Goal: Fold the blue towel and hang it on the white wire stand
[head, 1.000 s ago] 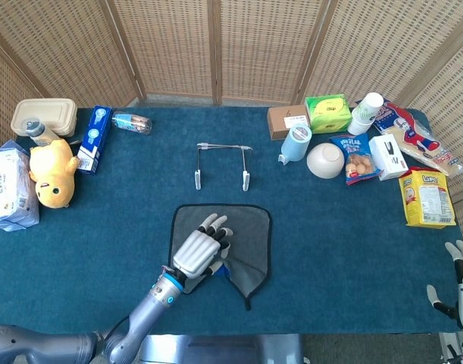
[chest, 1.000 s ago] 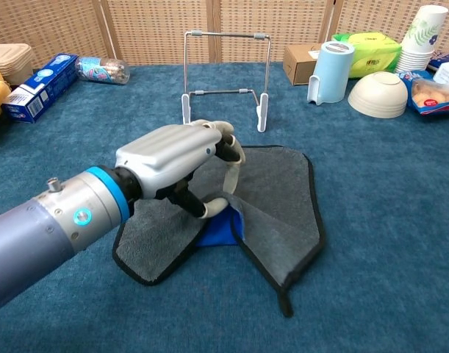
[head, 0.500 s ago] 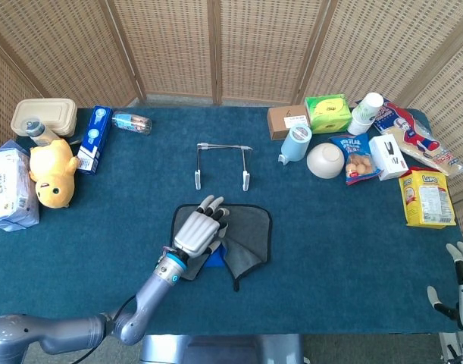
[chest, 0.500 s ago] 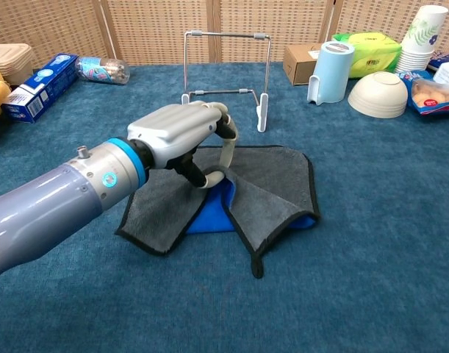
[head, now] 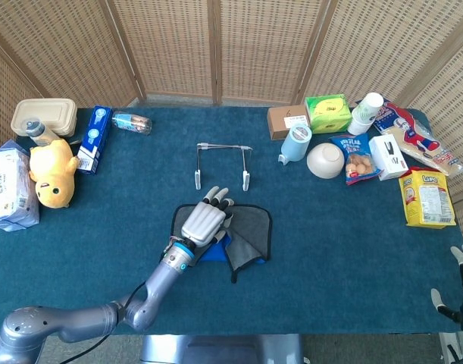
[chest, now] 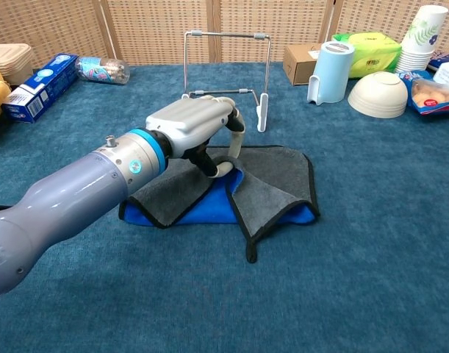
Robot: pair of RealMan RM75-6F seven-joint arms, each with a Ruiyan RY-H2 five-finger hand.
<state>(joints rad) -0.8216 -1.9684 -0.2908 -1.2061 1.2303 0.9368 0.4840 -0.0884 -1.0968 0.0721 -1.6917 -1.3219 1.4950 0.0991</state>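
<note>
At lower centre of the frame, the half-folded blue towel [chest: 272, 193] is pinched by its edge in the left hand [chest: 202, 132], which should draw it flat toward the white wire stand [chest: 225, 68] above on the worktop [chest: 371, 250].

Place: a staged robot test station rather than a lived-in room.
Backdrop: woven folding screens [head: 254, 45] fence the table from 9 round to 3 o'clock.
Surface: one table under blue carpet-like cloth [head: 352, 243].
Props at 9 to 10 o'clock: yellow plush toy [head: 53, 173], tissue pack [head: 7, 189], toothpaste box [head: 93, 139], lidded food box [head: 43, 115].
Props at 1 to 3 o'clock: cardboard box [head: 286, 120], bowl [head: 325, 160], paper cups [head: 365, 112], snack bags [head: 426, 197].
</note>
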